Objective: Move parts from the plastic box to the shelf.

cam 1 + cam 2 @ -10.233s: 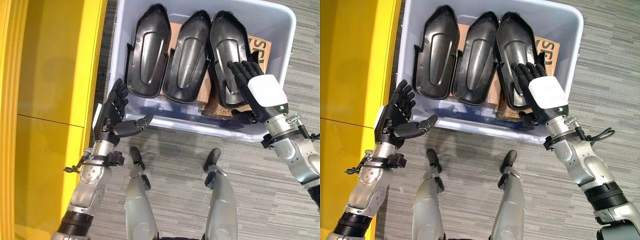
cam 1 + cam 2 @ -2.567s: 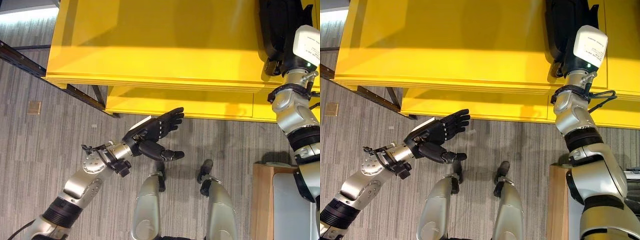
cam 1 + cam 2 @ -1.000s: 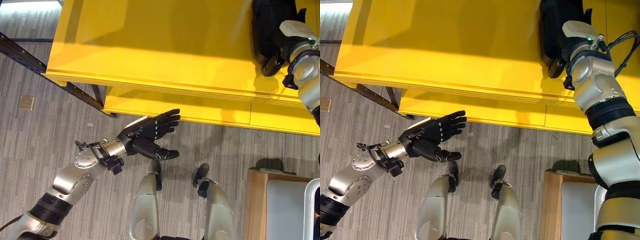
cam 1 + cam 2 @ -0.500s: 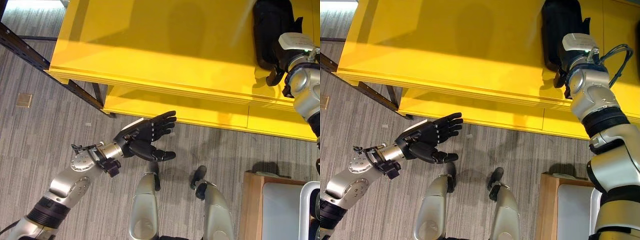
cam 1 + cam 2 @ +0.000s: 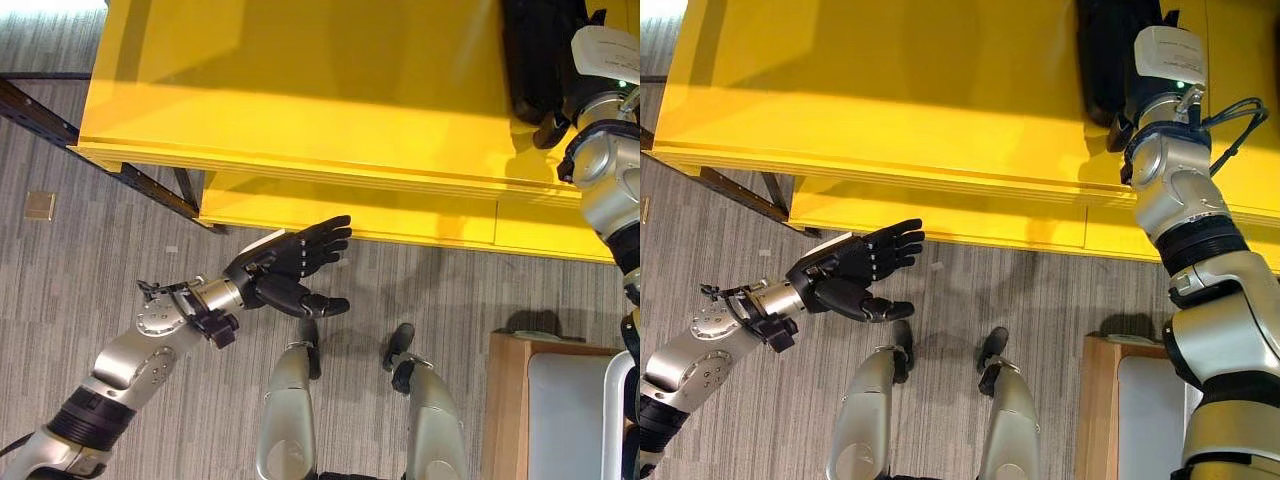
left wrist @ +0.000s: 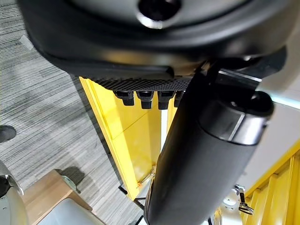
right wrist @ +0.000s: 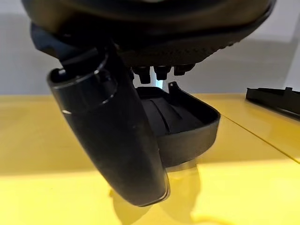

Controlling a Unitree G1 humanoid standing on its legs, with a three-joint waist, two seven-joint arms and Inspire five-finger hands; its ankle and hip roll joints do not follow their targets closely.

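A black moulded part [image 5: 533,55] lies on the top of the yellow shelf [image 5: 300,90] at the far right. My right hand [image 5: 603,55], with its white cover, is beside the part's near end on the right. In the right wrist view that hand [image 7: 112,136] has straight fingers, and the part [image 7: 187,124] rests flat on the yellow surface just past the thumb. My left hand [image 5: 288,267] hovers open and empty over the floor in front of the shelf. The pale plastic box [image 5: 614,420] peeks in at the lower right.
A second black part [image 7: 275,98] lies farther along the shelf. A lower yellow shelf level [image 5: 350,212] juts out below the top. A dark rack beam [image 5: 60,125] runs at the left. The box stands on a wooden stand [image 5: 510,410]. Grey carpet lies in front.
My right hand has moved from the plastic box to the top of the shelf beside the part. The view has shifted. My left hand keeps its open pose.
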